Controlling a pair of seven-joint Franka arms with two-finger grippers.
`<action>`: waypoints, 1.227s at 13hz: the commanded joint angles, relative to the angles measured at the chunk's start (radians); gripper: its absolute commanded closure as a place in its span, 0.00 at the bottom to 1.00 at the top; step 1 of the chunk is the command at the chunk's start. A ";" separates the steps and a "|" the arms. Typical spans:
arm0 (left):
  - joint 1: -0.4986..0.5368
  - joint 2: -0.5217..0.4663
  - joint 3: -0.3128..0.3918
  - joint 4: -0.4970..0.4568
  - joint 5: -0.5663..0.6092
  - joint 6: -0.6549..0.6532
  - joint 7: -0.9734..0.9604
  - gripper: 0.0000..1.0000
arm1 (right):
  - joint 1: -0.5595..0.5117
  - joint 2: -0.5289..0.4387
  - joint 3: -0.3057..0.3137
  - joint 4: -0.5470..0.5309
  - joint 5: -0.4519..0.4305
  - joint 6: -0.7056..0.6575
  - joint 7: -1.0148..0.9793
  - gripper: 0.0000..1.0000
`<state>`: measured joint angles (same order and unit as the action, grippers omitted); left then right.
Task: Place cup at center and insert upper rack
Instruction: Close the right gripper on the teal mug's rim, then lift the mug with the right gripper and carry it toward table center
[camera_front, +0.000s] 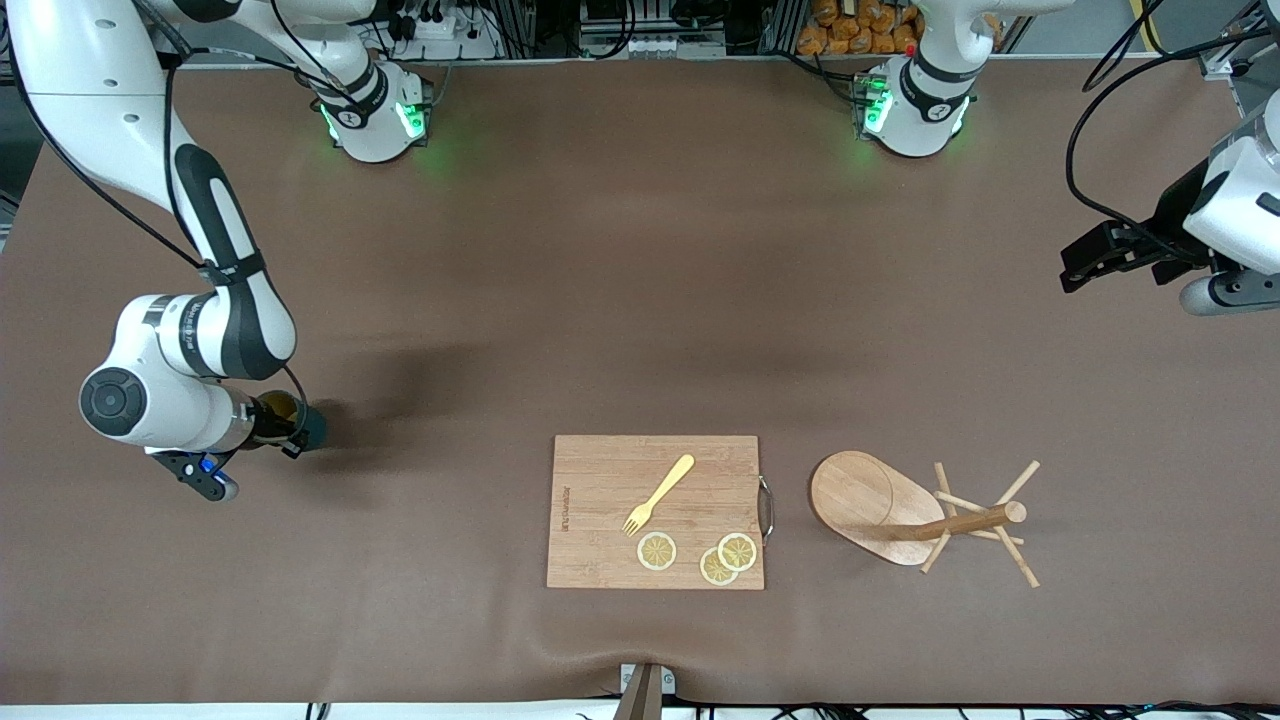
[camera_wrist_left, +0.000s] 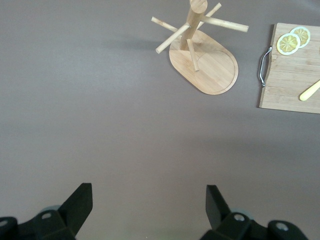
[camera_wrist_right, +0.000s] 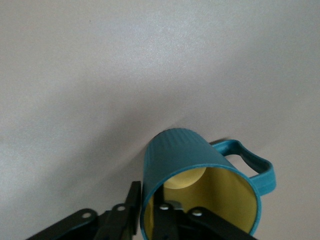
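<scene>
Because it must carry the cup (camera_wrist_right: 200, 185) to the table's middle, the right gripper (camera_front: 285, 425) at the frame's left pinches its rim shut, the upper rack (camera_front: 905, 510) stands upright lower right, and the left gripper (camera_front: 1085, 262) waits wide open upper right.

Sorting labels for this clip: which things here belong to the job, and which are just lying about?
Job:
- cup, its wall pinched in the right hand, toward the right arm's end of the table
- upper rack, beside the cutting board
- left hand, open, waiting above bare table

Lying about:
- cutting board
- yellow fork
- three lemon slices
</scene>
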<state>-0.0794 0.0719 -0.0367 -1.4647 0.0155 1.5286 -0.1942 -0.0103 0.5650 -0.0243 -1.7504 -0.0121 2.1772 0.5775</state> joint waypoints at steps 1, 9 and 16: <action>0.003 -0.009 -0.005 0.006 0.000 -0.004 -0.008 0.00 | -0.005 0.007 0.010 0.015 -0.020 -0.014 0.021 1.00; -0.002 -0.011 -0.006 0.006 0.000 -0.004 -0.008 0.00 | 0.173 -0.164 0.046 0.031 0.058 -0.232 0.376 1.00; 0.006 -0.001 -0.005 -0.006 0.001 0.001 -0.007 0.00 | 0.499 -0.192 0.046 0.034 0.141 -0.192 0.907 1.00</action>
<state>-0.0766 0.0719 -0.0374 -1.4686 0.0155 1.5283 -0.1959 0.4294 0.3846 0.0319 -1.6982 0.1077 1.9565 1.3768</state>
